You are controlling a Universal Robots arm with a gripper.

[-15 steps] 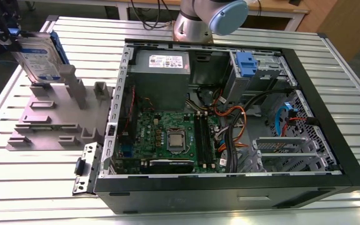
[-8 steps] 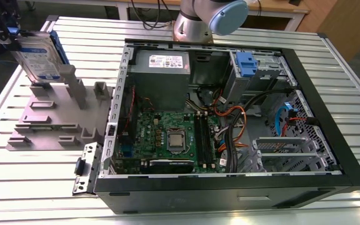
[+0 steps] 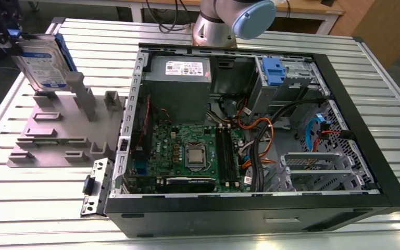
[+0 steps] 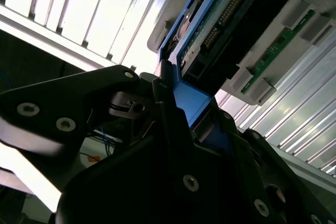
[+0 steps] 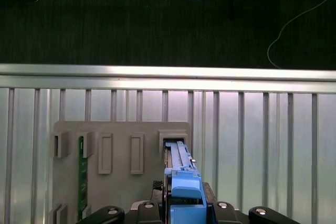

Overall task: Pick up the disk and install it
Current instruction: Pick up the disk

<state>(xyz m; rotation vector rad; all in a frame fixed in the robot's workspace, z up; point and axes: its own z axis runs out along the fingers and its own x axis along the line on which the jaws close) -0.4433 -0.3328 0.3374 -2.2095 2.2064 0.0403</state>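
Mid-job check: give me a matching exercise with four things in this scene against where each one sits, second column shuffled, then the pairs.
Things
1. disk
2. power supply
3. processor
4. grey fixture plate

Places
A. on the motherboard inside the computer case
B. flat on the slatted table, on the exterior view's left of the case
C. upright, clamped in the end effector
D. inside the case, in the corner nearest the arm's base

Pairs: 1-C, 2-D, 3-A, 4-B

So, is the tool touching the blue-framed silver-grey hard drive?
Touching. In the second wrist view the tool has black fingers pressed against the blue plastic carrier of the silver-grey hard drive.
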